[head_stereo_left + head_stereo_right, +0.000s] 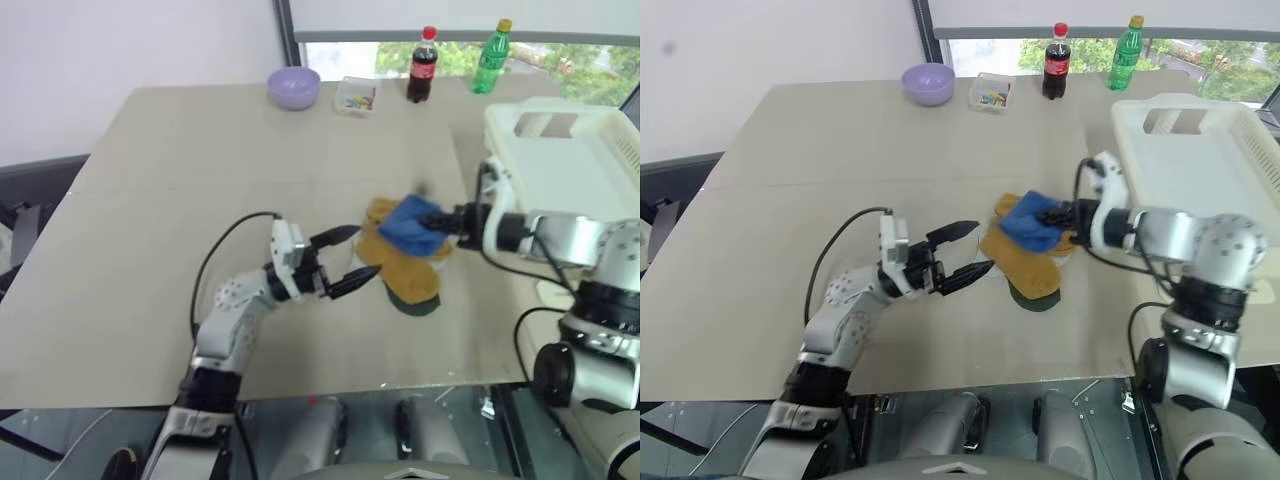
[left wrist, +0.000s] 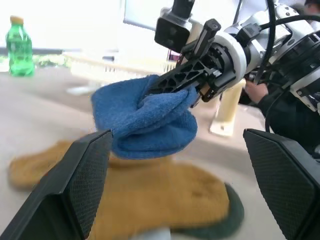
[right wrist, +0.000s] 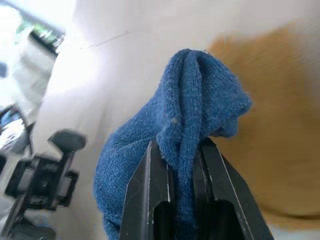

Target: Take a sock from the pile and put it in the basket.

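Right jaws pinched on a blue knitted sock [image 1: 410, 225]; left jaws spread wide, holding nothing.

The large cream-white slotted plastic basket [image 1: 560, 160] sits beside the right gripper [image 1: 440, 222], which holds the sock above the mustard-yellow pile [image 1: 405, 265]; the left gripper [image 1: 345, 262] hovers just beside the pile.

Robot lab — bare test table [image 1: 180, 230], window [image 1: 560, 60]
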